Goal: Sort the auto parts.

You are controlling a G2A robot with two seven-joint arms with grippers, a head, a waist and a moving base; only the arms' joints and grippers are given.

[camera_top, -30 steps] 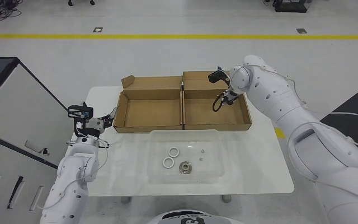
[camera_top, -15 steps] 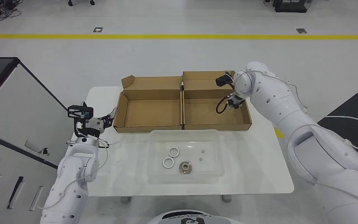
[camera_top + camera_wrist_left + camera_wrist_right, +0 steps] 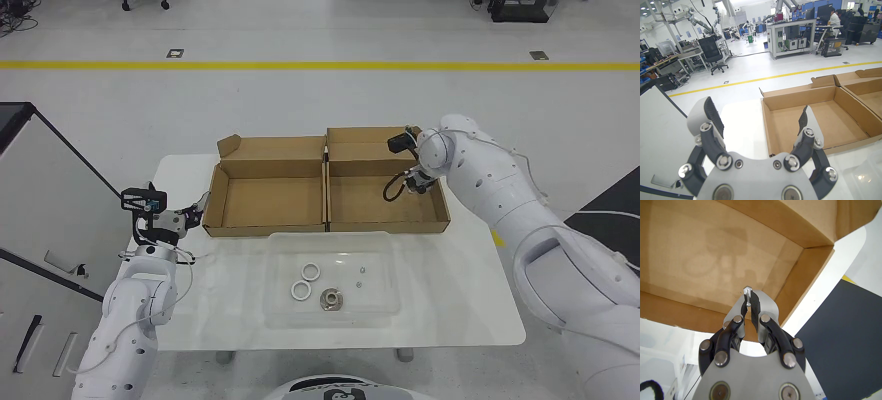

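Bolt (image 3: 748, 296) hangs pinched by its shank in my right tool (image 3: 748, 303), head down over the floor of the right box (image 3: 696, 247), near that box's outer wall. I judge it is held low and well inside the walls so that letting go drops it in without a bounce out. It is small and bright silver, with a hex head and fine threads, and the narrow pads cover only part of the shank. My left tool (image 3: 758, 106) gapes wide with nothing in it, well apart from the right box, past the left box (image 3: 810, 121), probably parked clear. Just beside the right box, a clear tray (image 3: 300, 255) keeps two white rings (image 3: 311, 271) and a metal hub (image 3: 329, 298) waiting.
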